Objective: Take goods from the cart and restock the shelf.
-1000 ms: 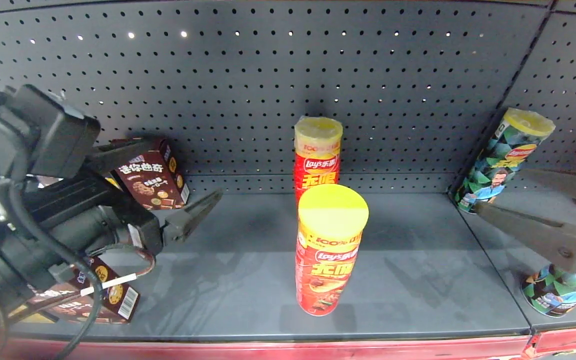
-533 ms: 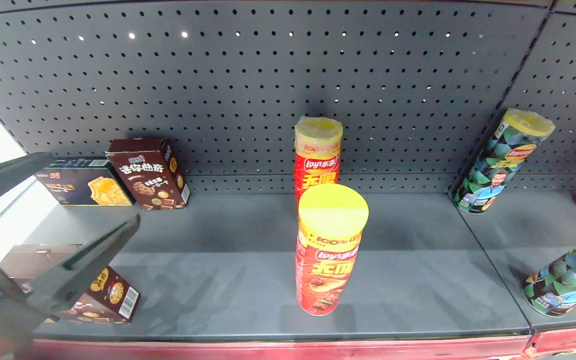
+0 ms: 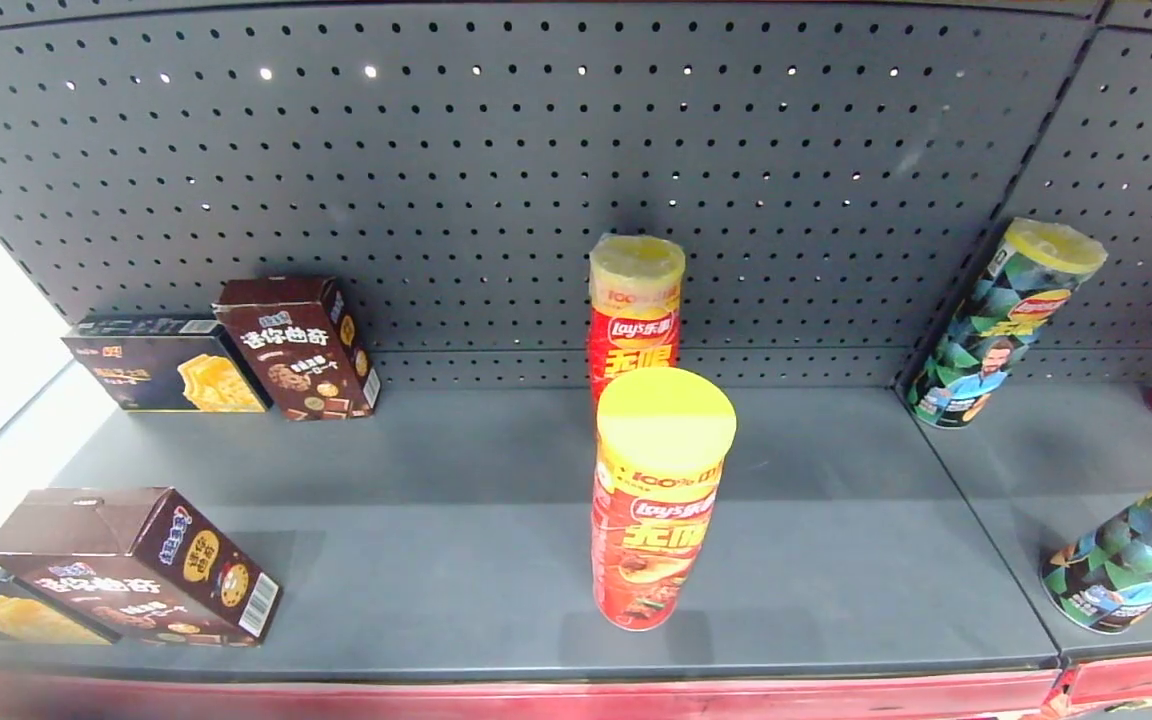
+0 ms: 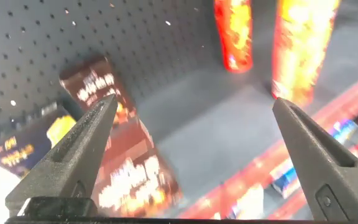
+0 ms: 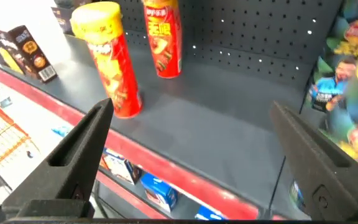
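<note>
Left pincer [image 4: 194,102] and right pincer [image 5: 191,106] gape wide, empty, before a red yellow-lidded chip can [image 3: 658,500]; blue packs [image 5: 157,190] sit below it.

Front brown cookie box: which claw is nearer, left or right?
Left. The left claw is open just before the cookie box; the right claw is to the right of the front red can.

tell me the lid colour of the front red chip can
Yellow lid; the head view shows it best.
</note>
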You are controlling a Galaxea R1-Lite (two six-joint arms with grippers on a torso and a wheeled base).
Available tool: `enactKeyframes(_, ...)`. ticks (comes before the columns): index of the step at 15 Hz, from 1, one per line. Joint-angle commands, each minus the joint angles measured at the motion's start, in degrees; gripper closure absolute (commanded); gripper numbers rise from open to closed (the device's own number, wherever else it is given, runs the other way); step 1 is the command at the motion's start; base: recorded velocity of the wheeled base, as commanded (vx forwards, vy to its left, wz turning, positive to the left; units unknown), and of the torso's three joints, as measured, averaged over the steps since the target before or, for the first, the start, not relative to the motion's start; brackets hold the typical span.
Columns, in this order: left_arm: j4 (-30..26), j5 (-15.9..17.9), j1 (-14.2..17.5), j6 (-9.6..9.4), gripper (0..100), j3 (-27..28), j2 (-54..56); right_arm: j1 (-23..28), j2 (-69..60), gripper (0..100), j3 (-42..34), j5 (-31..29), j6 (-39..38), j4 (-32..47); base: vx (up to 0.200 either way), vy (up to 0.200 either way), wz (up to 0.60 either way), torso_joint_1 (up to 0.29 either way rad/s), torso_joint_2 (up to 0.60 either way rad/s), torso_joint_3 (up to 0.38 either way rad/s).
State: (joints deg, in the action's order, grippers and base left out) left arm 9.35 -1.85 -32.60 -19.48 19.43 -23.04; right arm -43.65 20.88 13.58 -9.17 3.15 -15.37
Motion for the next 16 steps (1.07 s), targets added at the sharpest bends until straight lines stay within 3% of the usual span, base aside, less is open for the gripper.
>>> enactKeyframes(1, -8.8, 3.0, 1.1, -0.73, 0, -3.0, 15.4, 0.0, -5.4, 0, -4.7, 0.1, 0.1, 0.0, 0.0, 0.0, 0.0, 0.0, 0.0, 0.0)
enactKeyframes(3, -11.4, 3.5, 2.0, -0.56, 0, -3.9, 16.9, 0.0, -6.1, 0, -6.5, 0.1, 0.1, 0.0, 0.0, 0.0, 0.0, 0.0, 0.0, 0.0)
enactKeyframes(5, -12.5, 6.2, 2.3, -0.82, 0, -10.1, 18.1, 0.5, -5.9, 0, -10.1, 0.3, 1.0, 0.1, 0.0, 0.0, 0.0, 0.0, 0.0, 0.0)
enactKeyframes(8, -12.6, 6.3, 2.3, -0.91, 0, -15.3, 19.4, 2.1, -6.1, 0, -13.6, -1.4, 3.5, 3.5, 0.0, 0.0, 0.0, 0.0, 0.0, 0.0)
enactKeyframes(9, -12.7, 6.6, 2.3, -0.73, 0, -16.7, 20.7, 5.2, -11.0, 0, -13.6, -1.6, 3.4, 11.2, 0.0, 0.0, 0.0, 0.0, 0.0, 0.0)
enactKeyframes(11, -12.7, 6.3, 2.5, -0.65, 0, -16.7, 19.8, 11.3, -13.2, 0, -12.6, -1.9, 2.4, 14.1, 0.0, 0.0, 0.0, 0.0, 0.0, 0.0)
enactKeyframes(12, -12.7, 5.9, 5.4, -0.56, 0, -16.7, 17.3, 19.3, -11.0, 0, -12.4, -2.1, -0.6, 14.6, 0.0, 0.0, 0.0, 0.0, 0.0, 0.0)
enactKeyframes(15, -12.7, 6.8, 18.1, -0.82, 0, -16.7, 11.0, 40.0, -6.2, 0, -12.4, 0.7, -3.6, 14.6, 0.0, 0.0, 0.0, 0.0, 0.0, 0.0)
enactKeyframes(16, -12.7, 6.8, 19.2, -0.82, 0, -16.7, 11.1, 42.2, -7.5, 0, -12.5, 1.3, -3.6, 14.6, 0.0, 0.0, 0.0, 0.0, 0.0, 0.0)
